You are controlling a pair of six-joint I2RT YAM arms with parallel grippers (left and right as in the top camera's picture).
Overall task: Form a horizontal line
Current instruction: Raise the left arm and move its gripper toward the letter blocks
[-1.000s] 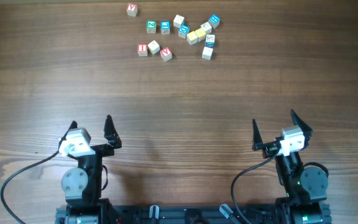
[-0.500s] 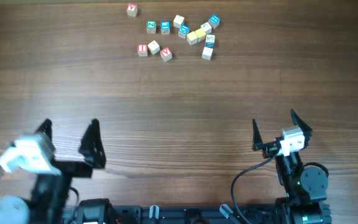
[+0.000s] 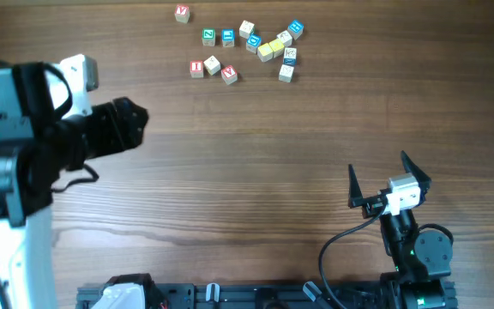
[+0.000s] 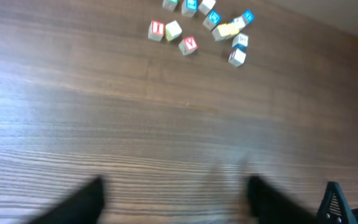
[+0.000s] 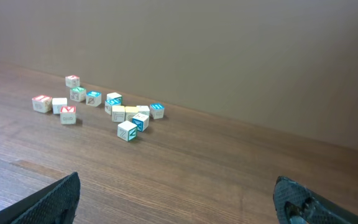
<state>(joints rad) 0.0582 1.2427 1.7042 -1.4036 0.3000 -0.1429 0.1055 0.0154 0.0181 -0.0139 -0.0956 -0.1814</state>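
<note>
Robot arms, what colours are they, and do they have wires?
Mostly black. The right gripper has two pointy black fingers, a white block behind them and a black cable looping away. The left gripper is black too, with white and grey parts behind it.

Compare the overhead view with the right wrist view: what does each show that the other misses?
Only overhead: the left gripper, over the left of the table, and the right arm's base. Only right wrist: the plain wall behind it. Both: the scattered letter cubes, not yet in a line, and the open right gripper.
</note>
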